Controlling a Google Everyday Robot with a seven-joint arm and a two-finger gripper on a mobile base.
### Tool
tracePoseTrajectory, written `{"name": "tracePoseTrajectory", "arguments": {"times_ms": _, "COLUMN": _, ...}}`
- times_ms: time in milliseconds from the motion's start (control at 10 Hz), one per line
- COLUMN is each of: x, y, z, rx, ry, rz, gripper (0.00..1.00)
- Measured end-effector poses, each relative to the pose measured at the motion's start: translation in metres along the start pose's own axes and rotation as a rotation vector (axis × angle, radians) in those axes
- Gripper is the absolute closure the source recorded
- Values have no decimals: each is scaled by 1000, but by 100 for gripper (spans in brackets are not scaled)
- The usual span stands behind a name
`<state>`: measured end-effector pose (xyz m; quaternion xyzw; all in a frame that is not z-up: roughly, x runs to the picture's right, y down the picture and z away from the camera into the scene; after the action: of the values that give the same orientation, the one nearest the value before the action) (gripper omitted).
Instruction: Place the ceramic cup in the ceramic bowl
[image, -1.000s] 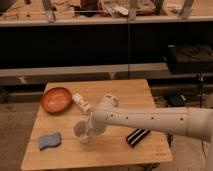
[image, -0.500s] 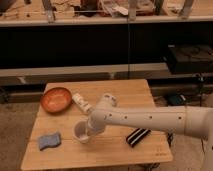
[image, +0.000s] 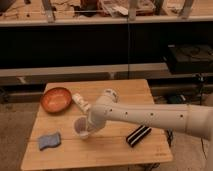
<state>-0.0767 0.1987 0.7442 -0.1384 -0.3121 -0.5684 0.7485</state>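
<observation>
While the ceramic cup (image: 80, 128) is held on or just above the wooden table (image: 117, 150), my gripper (image: 90, 123) is positioned directly against it, on the side of the cup nearest my arm (image: 150, 116).

Hand state: I cannot tell how far my gripper is open, but it has hold of the cup. The two overlap in the camera view and the contact itself is hidden.

Positions relative to the gripper:
- The cup is at the gripper, held by it. I cannot tell whether its base rests on the table.
- The ceramic bowl (image: 56, 99) lies beyond the gripper, toward the far corner of the table, well apart from the cup. It holds nothing.
- A white bottle (image: 81, 103) lies on its side between the gripper and the bowl, near both.
- A blue sponge (image: 49, 141) lies on the near side, past the cup.
- A black block (image: 138, 135) lies behind the gripper, under the arm.

Progress, as I judge it: the approach to the cup is complete. The grasp is made. Remaining steps are to lift well clear, carry over the bottle, lower into the bowl, and release. The bottle is the main obstacle on that route.
</observation>
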Motion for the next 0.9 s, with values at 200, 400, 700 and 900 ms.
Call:
{"name": "tracePoseTrajectory", "arguments": {"times_ms": 200, "x": 7, "y": -6, "z": -6, "rx": 4, "ry": 0, "rz": -6, "gripper": 100}}
{"name": "tracePoseTrajectory", "arguments": {"times_ms": 400, "x": 18, "y": -11, "z": -16, "rx": 6, "ry": 0, "rz": -8, "gripper": 100}}
{"name": "tracePoseTrajectory", "arguments": {"times_ms": 700, "x": 29, "y": -17, "z": -24, "rx": 9, "ry": 1, "rz": -13, "gripper": 100}}
{"name": "tracePoseTrajectory", "arguments": {"times_ms": 900, "x": 32, "y": -21, "z": -27, "rx": 9, "ry": 1, "rz": -18, "gripper": 100}}
